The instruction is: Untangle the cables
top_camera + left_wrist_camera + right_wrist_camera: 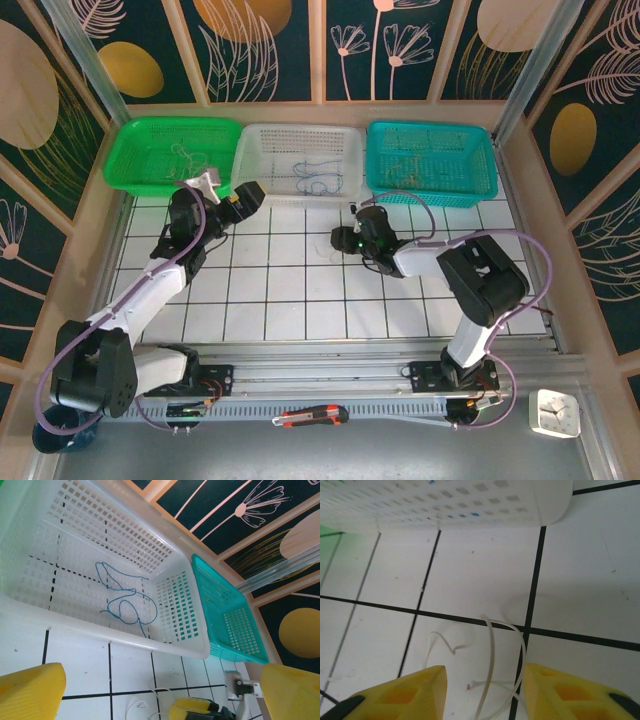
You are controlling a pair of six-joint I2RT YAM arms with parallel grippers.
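Note:
A thin white cable [492,650] lies looped on the white tiles. My right gripper [485,692] is open and low over it, with part of the loop between its yellow fingers [405,695]. That white cable [159,697] lies just ahead of the right gripper's yellow tips [195,711] in the left wrist view. A blue cable [125,600] lies curled inside the white basket [100,637]. My left gripper [160,690] is open and holds nothing, just in front of that basket. From above, the left gripper [248,197] is by the white basket [300,192] and the right gripper [342,240] is at mid table.
Three baskets line the far edge: a green one [135,180], the white one holding blue cables [318,178], and a teal one [480,190] with olive cords [408,165]. A red-handled cutter [310,416] and a small clock [555,412] lie at the near edge.

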